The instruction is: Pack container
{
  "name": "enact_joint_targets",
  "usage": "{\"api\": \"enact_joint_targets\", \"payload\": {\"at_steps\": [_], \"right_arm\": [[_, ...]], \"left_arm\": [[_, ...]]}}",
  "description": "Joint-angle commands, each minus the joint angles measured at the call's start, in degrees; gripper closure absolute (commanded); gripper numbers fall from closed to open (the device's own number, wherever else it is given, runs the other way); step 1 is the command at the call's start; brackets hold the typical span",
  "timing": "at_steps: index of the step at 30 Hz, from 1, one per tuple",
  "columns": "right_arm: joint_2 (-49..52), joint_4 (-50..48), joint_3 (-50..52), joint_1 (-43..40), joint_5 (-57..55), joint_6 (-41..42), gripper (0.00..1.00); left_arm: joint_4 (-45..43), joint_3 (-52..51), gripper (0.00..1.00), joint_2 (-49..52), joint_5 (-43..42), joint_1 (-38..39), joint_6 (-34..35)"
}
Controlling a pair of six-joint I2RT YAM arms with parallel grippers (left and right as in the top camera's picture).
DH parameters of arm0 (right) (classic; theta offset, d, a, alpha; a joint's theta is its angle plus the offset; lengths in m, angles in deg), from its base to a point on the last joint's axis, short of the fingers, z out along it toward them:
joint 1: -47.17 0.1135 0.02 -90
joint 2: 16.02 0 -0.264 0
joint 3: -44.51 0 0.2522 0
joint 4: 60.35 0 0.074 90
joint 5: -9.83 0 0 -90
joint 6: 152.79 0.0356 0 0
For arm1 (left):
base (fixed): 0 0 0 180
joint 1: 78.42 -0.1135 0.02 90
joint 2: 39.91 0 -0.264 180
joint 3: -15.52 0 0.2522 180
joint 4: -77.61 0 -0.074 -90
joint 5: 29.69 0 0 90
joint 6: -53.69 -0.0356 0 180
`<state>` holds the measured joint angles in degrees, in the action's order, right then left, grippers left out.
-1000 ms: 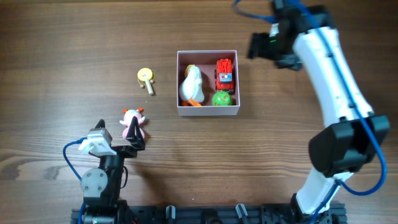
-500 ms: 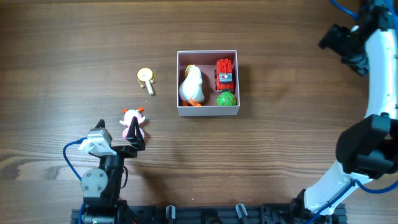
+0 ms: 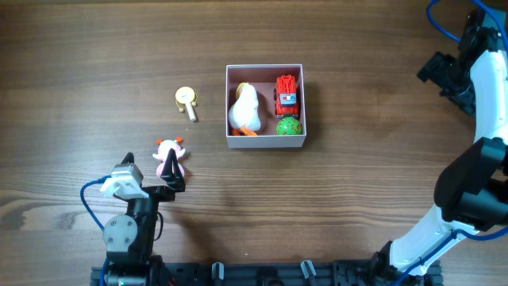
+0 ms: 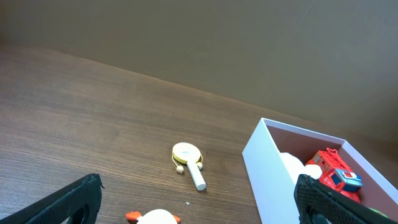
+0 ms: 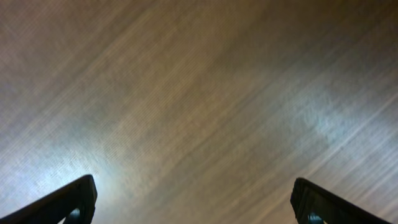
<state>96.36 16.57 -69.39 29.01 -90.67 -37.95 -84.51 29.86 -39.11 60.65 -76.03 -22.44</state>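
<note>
Swung right, clear of the container (image 3: 266, 142), right gripper (image 3: 441, 73) splayed empty. Now centre the equally splayed left gripper (image 3: 155, 179) over the pink figure (image 3: 169, 156), perhaps a pig.

Cropped, hidden and blurred parts of the three views.

In the left wrist view, the pink-and-white toy figure (image 4: 155, 217) is cropped by the bottom edge, so only its white top is shown. The square white-walled container with a dusty pink interior (image 4: 266, 177) is cut by the right and bottom edges, and the white duck toy (image 4: 295, 167) inside is largely hidden behind its wall. Of the left tool (image 4: 199, 208), only two dark fingertips (image 4: 74, 198) are framed, at the bottom corners. In the right wrist view the brown wooden worktop (image 5: 199, 93) is blurred, and only the tips of the right tool (image 5: 199, 202) are seen. Overhead, the white right arm (image 3: 490, 103) is cut by the right edge.
</note>
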Motion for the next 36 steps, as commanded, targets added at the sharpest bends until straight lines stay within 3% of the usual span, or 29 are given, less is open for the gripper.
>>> {"api": "enact_joint_targets", "payload": {"at_steps": [1, 17, 23, 28, 31, 36], "right_arm": [[-0.7, -2.6, 0.3, 0.1, -1.5, 0.8, 0.00], [-0.7, -12.9, 0.3, 0.2, -1.5, 0.8, 0.00], [-0.7, -13.0, 0.3, 0.2, -1.5, 0.8, 0.00], [-0.7, -13.0, 0.3, 0.2, -1.5, 0.8, 0.00], [-0.7, -13.0, 0.3, 0.2, -1.5, 0.8, 0.00], [-0.7, -13.0, 0.3, 0.2, -1.5, 0.8, 0.00]], "left_arm": [[0.0, -0.3, 0.00, -0.4, 0.2, -0.3, 0.3], [-0.4, -0.3, 0.00, -0.4, 0.8, -0.3, -0.1], [-4.9, -0.3, 0.00, -0.4, 0.5, -0.3, 0.3], [-15.6, 0.0, 0.00, -0.3, -8.8, -0.3, 0.6], [-16.3, 2.9, 0.00, -0.1, -9.6, -0.3, 2.0], [-9.6, 14.8, 0.00, 5.7, -9.5, -0.3, -2.3]]}}
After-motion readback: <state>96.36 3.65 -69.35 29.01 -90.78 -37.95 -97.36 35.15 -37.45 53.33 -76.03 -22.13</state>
